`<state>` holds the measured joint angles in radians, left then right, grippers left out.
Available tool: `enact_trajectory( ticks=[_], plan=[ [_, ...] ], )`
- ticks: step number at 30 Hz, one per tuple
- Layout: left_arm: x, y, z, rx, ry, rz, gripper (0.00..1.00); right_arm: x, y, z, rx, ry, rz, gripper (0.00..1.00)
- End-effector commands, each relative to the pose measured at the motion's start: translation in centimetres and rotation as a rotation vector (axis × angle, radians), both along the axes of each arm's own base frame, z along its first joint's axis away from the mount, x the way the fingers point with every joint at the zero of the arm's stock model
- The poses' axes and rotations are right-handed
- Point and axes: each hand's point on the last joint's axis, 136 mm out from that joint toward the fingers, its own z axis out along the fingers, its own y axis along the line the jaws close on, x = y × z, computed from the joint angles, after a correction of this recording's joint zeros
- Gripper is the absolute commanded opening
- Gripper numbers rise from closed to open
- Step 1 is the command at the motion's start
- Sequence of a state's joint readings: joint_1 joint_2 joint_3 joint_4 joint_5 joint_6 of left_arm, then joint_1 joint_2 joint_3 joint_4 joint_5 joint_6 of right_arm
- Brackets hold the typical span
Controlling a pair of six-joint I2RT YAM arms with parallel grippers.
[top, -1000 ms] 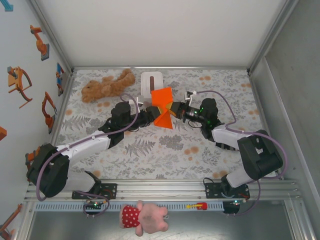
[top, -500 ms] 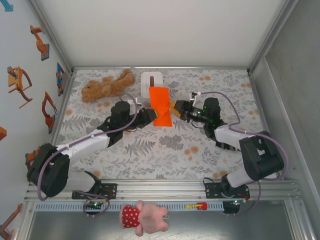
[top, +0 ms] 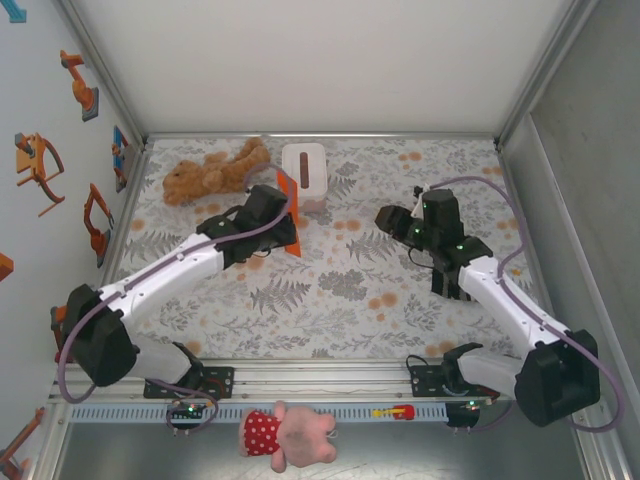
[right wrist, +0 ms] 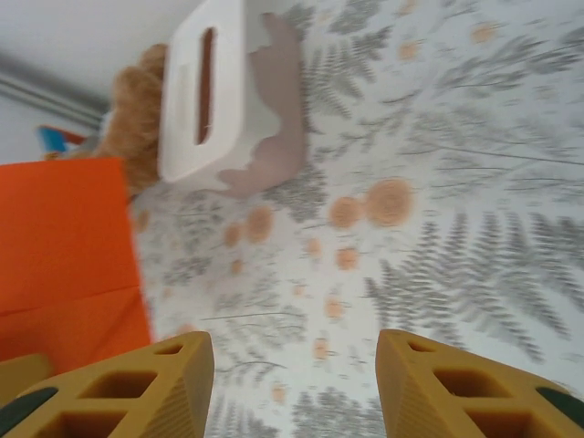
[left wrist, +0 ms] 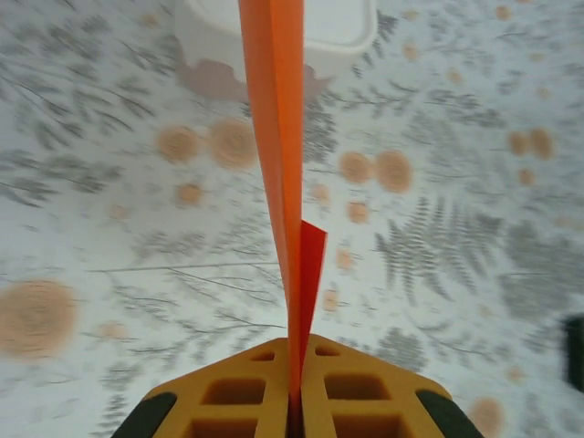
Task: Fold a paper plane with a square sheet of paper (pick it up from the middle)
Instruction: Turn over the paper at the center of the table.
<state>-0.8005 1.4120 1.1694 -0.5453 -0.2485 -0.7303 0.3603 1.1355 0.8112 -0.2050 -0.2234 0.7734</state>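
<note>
The bright orange sheet of paper (top: 289,215) is folded flat and held upright off the table, so the top view sees it edge-on, just left of the table's middle. My left gripper (top: 280,222) is shut on its lower edge. In the left wrist view the sheet (left wrist: 278,137) rises as a thin blade from between the closed yellow fingers (left wrist: 297,392). My right gripper (top: 388,218) hangs open well to the right of the paper, with nothing in it. Its wrist view shows the spread fingers (right wrist: 297,374) and the sheet's creased flat face (right wrist: 64,246) at the left edge.
A white tissue box (top: 306,168) stands just behind the paper, also in the wrist views (left wrist: 338,27) (right wrist: 214,91). A brown teddy bear (top: 215,170) lies at the back left. A pink plush toy (top: 290,435) sits beyond the near rail. Floral cloth covers the table (top: 340,290).
My right gripper has let go of the paper, opened and drawn back to the right. My left gripper has moved left with the sheet and turned it edge-on.
</note>
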Motion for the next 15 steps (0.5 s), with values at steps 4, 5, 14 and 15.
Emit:
enact_trajectory(
  ticks=[4, 5, 14, 15],
  plan=[
    [-1.0, 7.0, -1.6, 0.716, 0.016, 0.121, 0.10, -0.5, -4.6, -0.9, -0.201, 0.009, -0.154, 0.47],
    [-0.9, 6.6, -2.0, 0.763, 0.018, 0.114, 0.10, -0.6, -5.0, -1.1, -0.208, 0.013, -0.171, 0.46],
    [-0.6, -1.0, -8.7, 0.749, 0.150, 0.021, 0.13, -1.9, -7.1, -2.5, -0.231, 0.040, -0.261, 0.46],
    [-0.7, -2.1, -9.8, 0.699, 0.178, 0.006, 0.15, -2.1, -7.4, -2.7, -0.236, 0.046, -0.267, 0.45]
  ],
)
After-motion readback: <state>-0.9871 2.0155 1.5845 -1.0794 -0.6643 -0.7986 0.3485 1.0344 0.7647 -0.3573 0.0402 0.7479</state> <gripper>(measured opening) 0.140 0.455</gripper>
